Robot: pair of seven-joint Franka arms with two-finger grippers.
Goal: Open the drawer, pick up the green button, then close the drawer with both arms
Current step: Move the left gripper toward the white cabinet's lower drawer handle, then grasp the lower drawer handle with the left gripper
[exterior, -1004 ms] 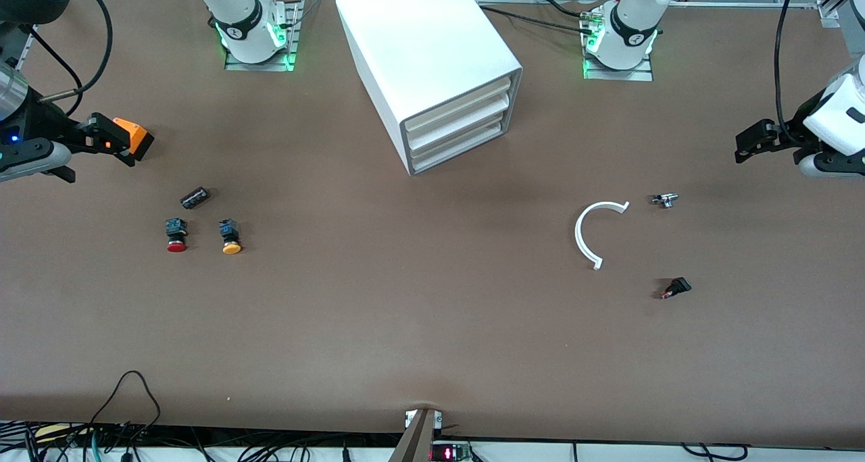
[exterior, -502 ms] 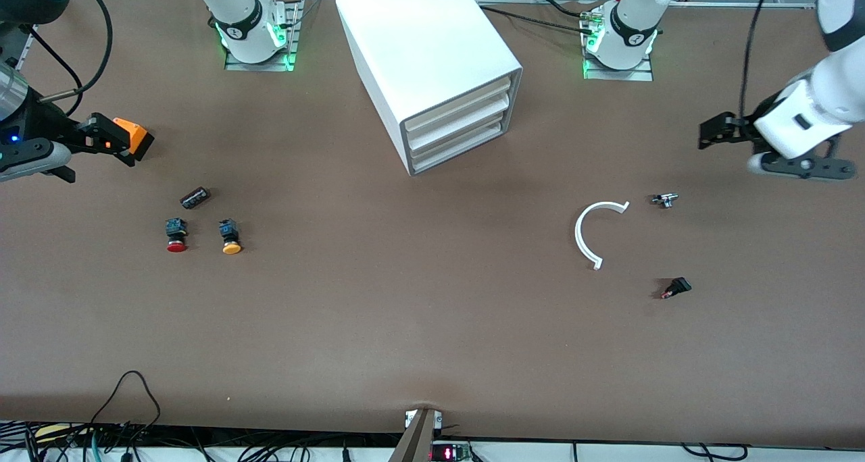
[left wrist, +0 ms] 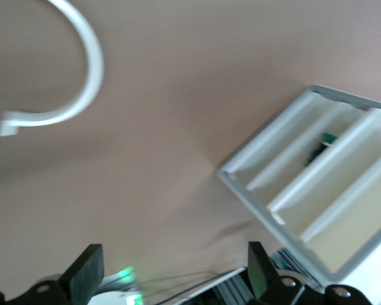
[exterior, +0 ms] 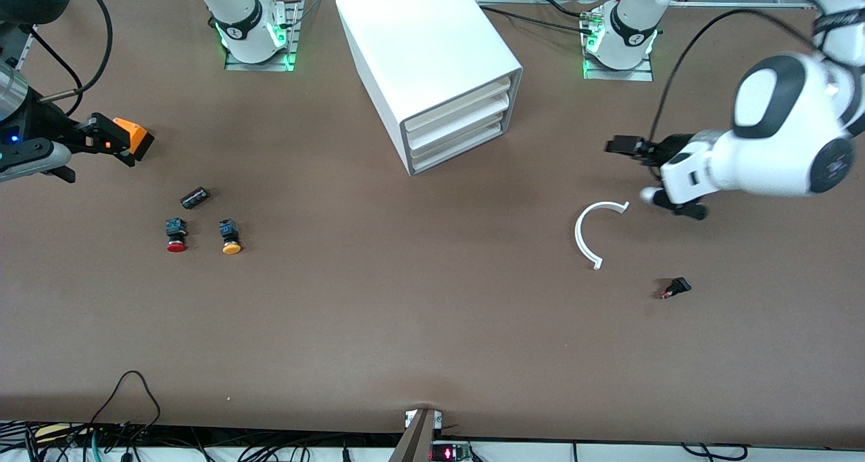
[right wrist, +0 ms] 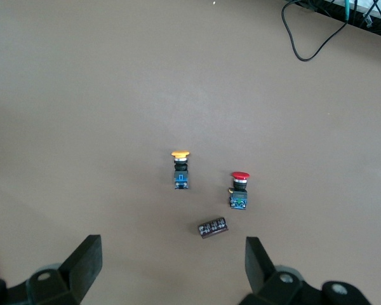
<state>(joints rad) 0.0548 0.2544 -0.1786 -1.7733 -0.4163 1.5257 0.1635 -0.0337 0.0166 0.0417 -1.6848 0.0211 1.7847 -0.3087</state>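
**White cabinet shut, both grippers wide open above the table**

Brown covering is seen over the whole table (exterior: 419, 327), read here as a clock face from the front camera, with twelve at the arms' bases. At twelve o'clock the cabinet (exterior: 432, 50) is set at an angle, its three trays all pushed in. The drawer (exterior: 461, 149), the lowest of them, is closed flush with the frame.

The left arm (exterior: 777, 138) is stretched in from three o'clock. The left gripper (exterior: 628, 170) (left wrist: 171, 279) is held over bare table between the cabinet and the curved strip, with its jaws wide apart and nothing between them. The right gripper (exterior: 105, 158) (right wrist: 171, 273) is hung over the table's edge at nine to ten o'clock, above the loose parts, with its jaws likewise spread and empty.

A white curved strip (exterior: 581, 236) (left wrist: 89, 70) is laid flat at three o'clock. Near nine o'clock a red button (exterior: 176, 236) (right wrist: 239, 189) and a yellow button (exterior: 230, 237) (right wrist: 181, 168) are laid side by side, and a small dark block (exterior: 194, 196) (right wrist: 213, 227) is placed just at their twelve o'clock. At four o'clock a small black part (exterior: 676, 288) is found.

The button (left wrist: 329, 138) is glimpsed only in the left wrist view, as a speck of green inside one tray of the cabinet. Which tray cannot be told.
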